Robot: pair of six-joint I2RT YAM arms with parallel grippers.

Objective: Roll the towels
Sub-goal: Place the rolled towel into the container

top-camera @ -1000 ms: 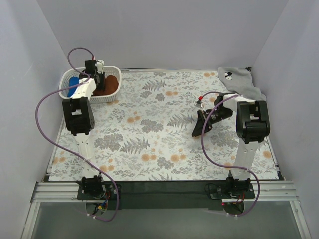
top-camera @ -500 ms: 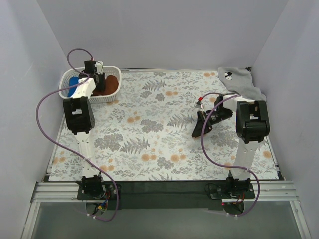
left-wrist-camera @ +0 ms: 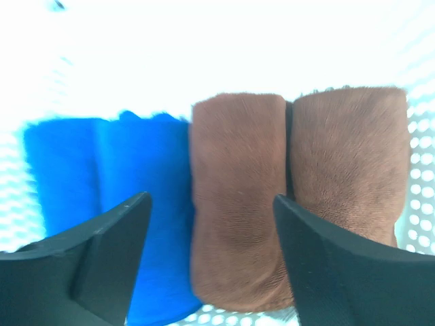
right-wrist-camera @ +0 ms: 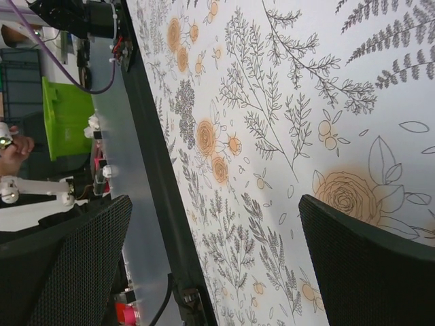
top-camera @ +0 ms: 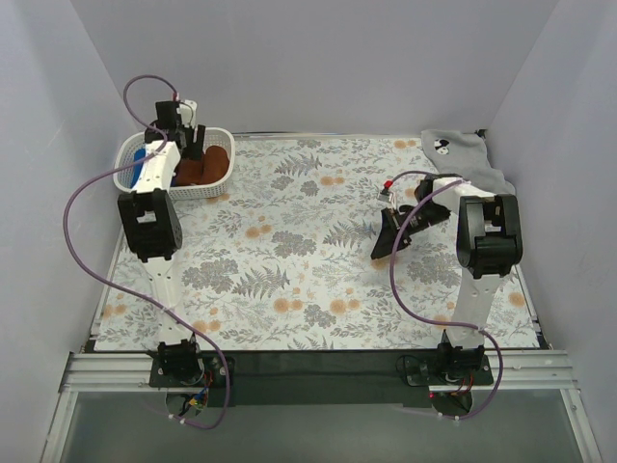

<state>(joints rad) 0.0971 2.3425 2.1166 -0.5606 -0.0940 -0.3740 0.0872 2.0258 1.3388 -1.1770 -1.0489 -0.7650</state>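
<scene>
Grey towel (top-camera: 463,159), crumpled, looks like the one left to roll. It would be best to drag it flat by a corner, then roll it evenly from one short edge. It lies far across the table from the basket (top-camera: 198,193), which holds two blue rolls (left-wrist-camera: 102,163) and two brown rolls (left-wrist-camera: 238,204). The left gripper (left-wrist-camera: 211,199) hovers over them, wide and empty. The right gripper (right-wrist-camera: 216,200), also wide and empty, hangs between the basket and the towel, nearer the towel.

blue roll (left-wrist-camera: 112,204) | second blue roll | brown roll (left-wrist-camera: 238,204) | second brown roll (left-wrist-camera: 346,163) | side by side in basket (top-camera: 204,190) | grey towel (top-camera: 461,159): unrolled, far-right corner
</scene>
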